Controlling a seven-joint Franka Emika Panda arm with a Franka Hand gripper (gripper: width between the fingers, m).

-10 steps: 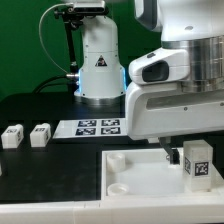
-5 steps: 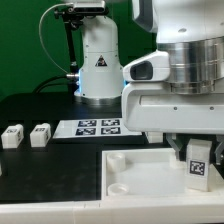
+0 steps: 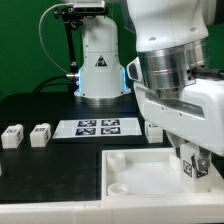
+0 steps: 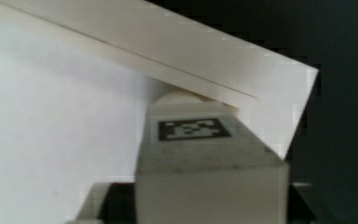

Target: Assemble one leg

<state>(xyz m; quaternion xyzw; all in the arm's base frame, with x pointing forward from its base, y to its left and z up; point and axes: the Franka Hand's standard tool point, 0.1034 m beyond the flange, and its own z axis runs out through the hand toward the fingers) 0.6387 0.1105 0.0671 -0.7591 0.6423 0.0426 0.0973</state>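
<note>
My gripper (image 3: 196,160) is shut on a leg (image 3: 197,170), a small white block with a black-and-white tag. It holds the leg over the right part of the large white tray (image 3: 135,172), near the exterior view's right edge. In the wrist view the leg (image 4: 202,165) stands between the dark fingers (image 4: 112,203) of the gripper (image 4: 206,205), its far end at the tray's corner (image 4: 247,70). Whether the leg touches the tray I cannot tell. Two more legs (image 3: 12,136) (image 3: 40,134) lie on the black table at the exterior view's left.
The marker board (image 3: 97,127) lies flat behind the tray. Another small white block (image 3: 153,130) sits by the board's right end. The robot's white base (image 3: 98,65) stands at the back. A round socket (image 3: 117,186) shows in the tray's near left corner.
The arm's wrist has turned and tilted, and the held leg has shifted slightly lower over the tray's right side. The loose legs have not moved.
</note>
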